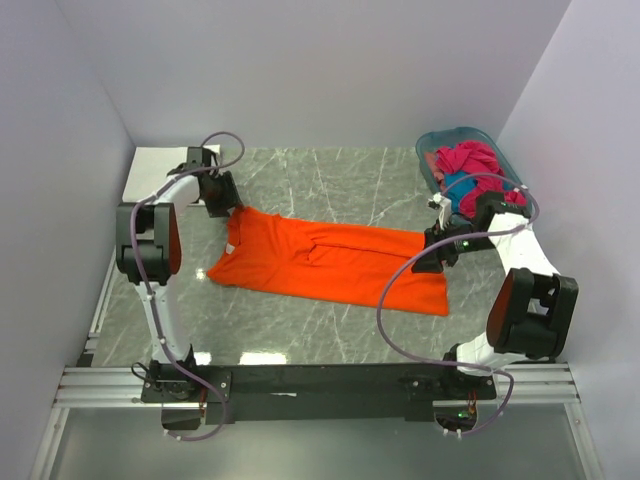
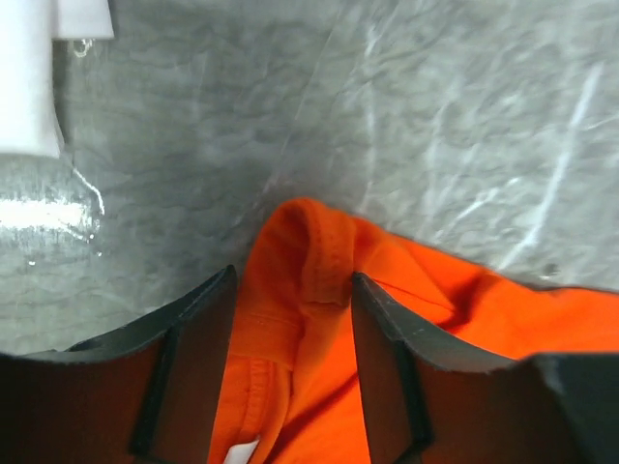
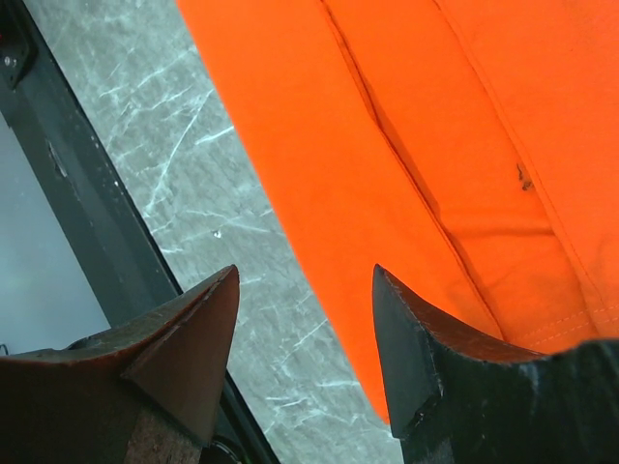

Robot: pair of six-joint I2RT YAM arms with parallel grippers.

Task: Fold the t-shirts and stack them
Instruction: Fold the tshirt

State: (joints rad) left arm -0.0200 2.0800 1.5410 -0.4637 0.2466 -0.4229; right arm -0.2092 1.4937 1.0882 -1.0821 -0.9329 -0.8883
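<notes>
Tabletop (image 1: 330,170): grey marble, white walls on three sides.
Teal basket (image 1: 455,133): far right corner; blue t-shirt (image 1: 458,185) peeking from under magenta t-shirt (image 1: 475,160).
Left gripper (image 2: 290,275): fingers apart, astride the orange garment's far left corner.
Orange t-shirt (image 1: 330,260): flat mid-table, marble showing on every side.
Right gripper (image 3: 305,275): fingers apart, above its right end.

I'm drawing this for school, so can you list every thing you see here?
orange t-shirt: one, bright orange, spread across mid-table
magenta clothing: one bundle, magenta, in the basket
blue clothing: one piece, blue, same basket
basket: one, teal, far right corner
white slab: one, white, far left corner
table: one, grey marbled, underneath
arms: two, black and white, near edge
left pincer: one, black, open astride the shirt's collar
right pincer: one, black, open over the shirt's right end
</notes>
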